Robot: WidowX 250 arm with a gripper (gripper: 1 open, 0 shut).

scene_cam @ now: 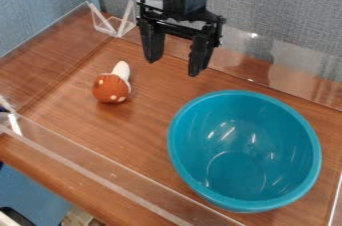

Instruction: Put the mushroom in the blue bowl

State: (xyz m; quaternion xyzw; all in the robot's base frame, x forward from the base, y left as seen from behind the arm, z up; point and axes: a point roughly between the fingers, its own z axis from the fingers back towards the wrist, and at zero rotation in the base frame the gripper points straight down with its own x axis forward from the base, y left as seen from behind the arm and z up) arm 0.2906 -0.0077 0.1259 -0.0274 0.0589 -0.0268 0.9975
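You see a brown wooden desk with clear low walls against a grey-blue backdrop. The mushroom lies on its side left of the blue bowl. The gripper hangs behind them, jaws wide open and empty.

Lab test bench: clear acrylic walls (low barrier), blue fabric partition.

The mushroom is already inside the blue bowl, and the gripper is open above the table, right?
Not quite. The camera view shows the mushroom lying on the table, left of the empty blue bowl. The gripper is open above the table.
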